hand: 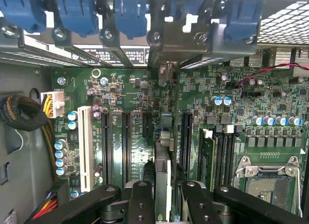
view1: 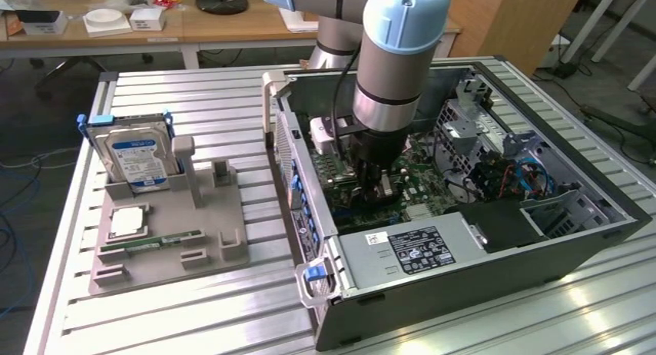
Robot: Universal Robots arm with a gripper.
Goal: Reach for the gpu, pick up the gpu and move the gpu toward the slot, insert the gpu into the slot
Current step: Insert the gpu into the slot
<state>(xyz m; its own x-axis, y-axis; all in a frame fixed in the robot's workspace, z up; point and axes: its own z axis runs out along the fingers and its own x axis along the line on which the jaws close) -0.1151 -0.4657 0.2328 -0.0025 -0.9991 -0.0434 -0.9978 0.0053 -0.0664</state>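
Observation:
In the wrist view the gpu (hand: 162,172) appears edge-on as a thin upright card running from between my black fingers (hand: 140,204) toward the case's rear wall. My gripper (hand: 164,207) is shut on it. The card stands over the green motherboard (hand: 135,103), between two long black connectors (hand: 126,144). The slot is hidden under the card, and I cannot tell whether the card's edge is seated in it. In the exterior view the gripper (view1: 371,177) reaches down into the open computer case (view1: 492,255), low over the motherboard (view1: 415,182).
Blue bracket latches (hand: 130,14) line the case's rear wall. The memory slots (hand: 219,156) and silver processor socket (hand: 265,180) lie beside the card. On the exterior view's left, a grey fixture (view1: 210,251) holds a hard drive (view1: 138,155) and a memory stick (view1: 154,241). A power supply (view1: 410,251) sits near the case rear.

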